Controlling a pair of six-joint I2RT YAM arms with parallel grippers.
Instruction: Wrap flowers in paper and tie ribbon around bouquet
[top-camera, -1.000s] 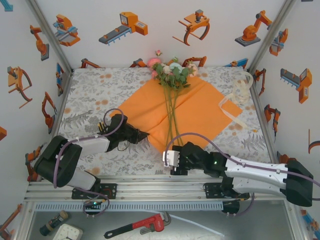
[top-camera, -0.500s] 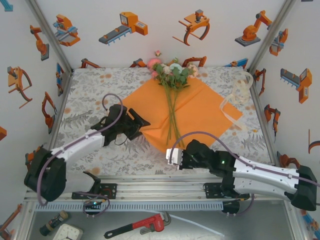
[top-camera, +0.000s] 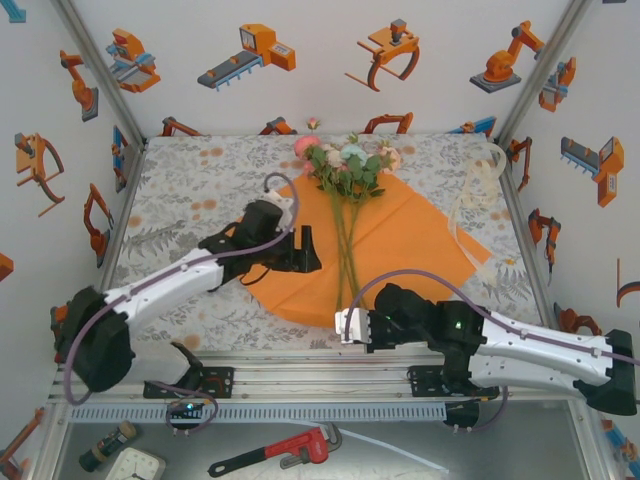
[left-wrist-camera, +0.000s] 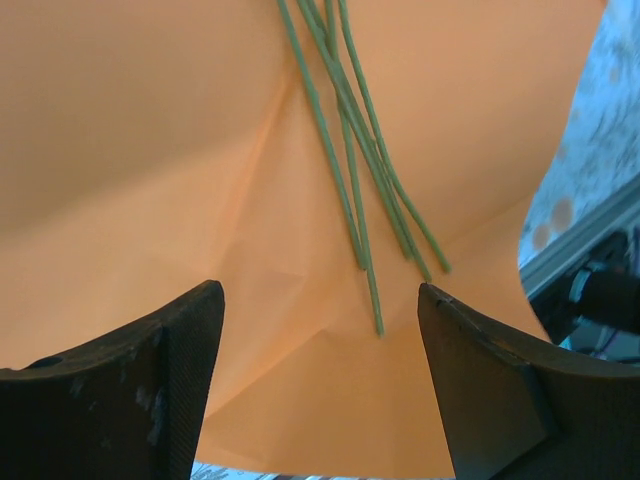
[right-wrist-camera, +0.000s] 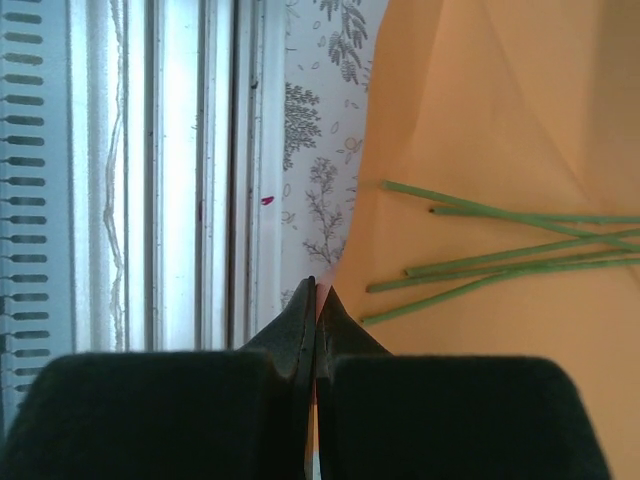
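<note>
Orange paper (top-camera: 400, 230): right end effector (right-wrist-camera: 316, 290) has just clamped its 6 o'clock corner; left end effector (left-wrist-camera: 320, 295) opened wide, so folding can start.

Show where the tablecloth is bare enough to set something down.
Free: tablecloth far left, between wall and paper. Crowded: centre, with flowers on the paper, left gripper over it, right gripper at its near corner; ribbon along the right.

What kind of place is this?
Probably a robot test cell, not a flower shop: white walls with robot stickers, an aluminium rail holding the left arm and right arm, and a pipe wrench lying below.
</note>
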